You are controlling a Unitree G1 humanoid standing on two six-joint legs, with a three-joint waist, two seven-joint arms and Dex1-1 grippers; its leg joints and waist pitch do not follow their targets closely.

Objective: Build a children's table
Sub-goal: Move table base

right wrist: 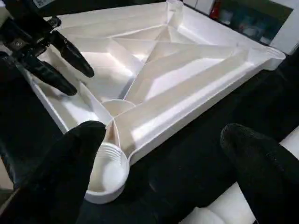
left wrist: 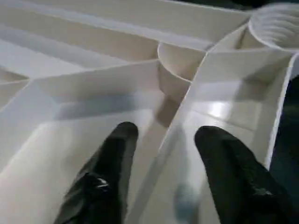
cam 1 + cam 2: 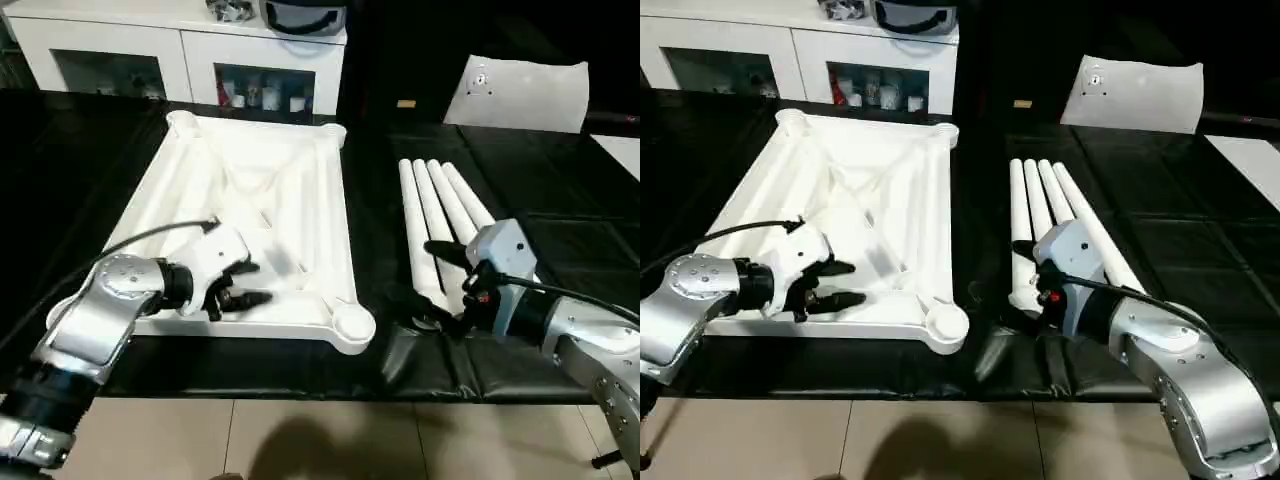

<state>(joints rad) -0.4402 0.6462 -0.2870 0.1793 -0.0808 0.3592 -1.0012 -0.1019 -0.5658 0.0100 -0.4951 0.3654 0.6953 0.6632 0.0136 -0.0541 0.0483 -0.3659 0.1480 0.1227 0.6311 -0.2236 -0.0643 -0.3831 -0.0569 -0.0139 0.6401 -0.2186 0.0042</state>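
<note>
Lying upside down on the black-covered counter (image 3: 300, 375), the white plastic rectangular tabletop (image 3: 300, 170) shows its ribbed underside and round corner sockets. The left end effector (image 3: 243, 284) hovers over the near edge of the tabletop, its two black fingers (image 2: 105, 172) parted on either side of a thin upright rib without clearly touching it. Four long white tapered round legs (image 3: 440, 215) lie side by side, to the right of the tabletop; their near ends are hidden behind the right arm. The right end effector (image 1: 163, 140) stands wide open and empty between the legs and the tabletop's near right corner socket (image 1: 107, 172). A white cabinet (image 3: 180, 50) behind is cut off at the top.
</note>
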